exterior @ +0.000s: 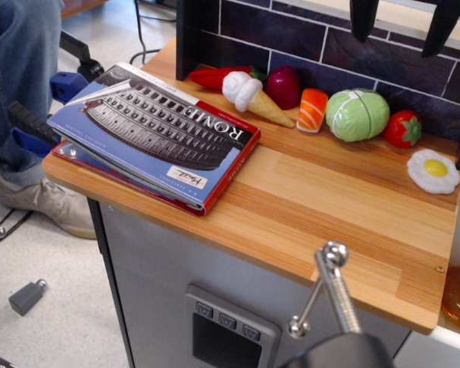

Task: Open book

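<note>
book (pixel 157 130): closed, flat on counter (pixel 330 207), thin stiff cover, light
grab: front cover edge, lifted slightly
my gripper (pixel 402 27): fingers spread, empty, well above

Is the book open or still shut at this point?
Shut. The book lies flat on the counter, blue ROME cover facing up, no inside pages showing.

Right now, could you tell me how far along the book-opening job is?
Nothing looks done yet: the book lies closed on the wooden counter, blue Colosseum cover up, its near corner lifted slightly. Nothing is in hand; the end effector hangs at the top edge, above the toy food, away from the book. Reaching the cover and lifting it open are left.
</note>
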Tool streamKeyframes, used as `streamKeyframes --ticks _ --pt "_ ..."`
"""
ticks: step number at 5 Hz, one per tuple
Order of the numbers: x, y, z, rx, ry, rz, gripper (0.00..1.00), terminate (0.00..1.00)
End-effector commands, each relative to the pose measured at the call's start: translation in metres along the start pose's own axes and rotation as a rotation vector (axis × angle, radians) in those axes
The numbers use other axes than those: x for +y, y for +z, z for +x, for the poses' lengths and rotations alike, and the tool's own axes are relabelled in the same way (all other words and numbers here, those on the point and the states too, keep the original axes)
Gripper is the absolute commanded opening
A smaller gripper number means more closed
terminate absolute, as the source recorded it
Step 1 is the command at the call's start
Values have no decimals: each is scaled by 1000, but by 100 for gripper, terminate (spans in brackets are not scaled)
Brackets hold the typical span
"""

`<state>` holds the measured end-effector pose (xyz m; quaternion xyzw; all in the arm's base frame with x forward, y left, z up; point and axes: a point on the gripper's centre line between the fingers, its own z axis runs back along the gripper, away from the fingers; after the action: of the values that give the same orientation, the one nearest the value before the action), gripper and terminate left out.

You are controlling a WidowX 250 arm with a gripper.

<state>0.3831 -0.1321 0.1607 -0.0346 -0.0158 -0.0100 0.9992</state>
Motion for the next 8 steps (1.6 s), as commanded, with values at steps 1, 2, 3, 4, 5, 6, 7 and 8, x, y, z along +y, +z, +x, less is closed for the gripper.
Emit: streamKeyframes --ticks 1,2,3,4,5,6,7,8 --pt "0 0 0 0 0 0 100 0" --pt "25 10 8 -47 -4 -1 100 0" --pt "75 19 9 -86 -27 -22 100 0" --pt "126 12 -1 -106 -28 -31 100 0" --pt "176 11 -14 -93 -63 -29 100 0" --pt "225 2 -17 -80 -55 26 100 0" --pt "268 -18 -23 -43 -41 86 100 0" --pt "294 -37 -26 -11 -10 119 100 0"
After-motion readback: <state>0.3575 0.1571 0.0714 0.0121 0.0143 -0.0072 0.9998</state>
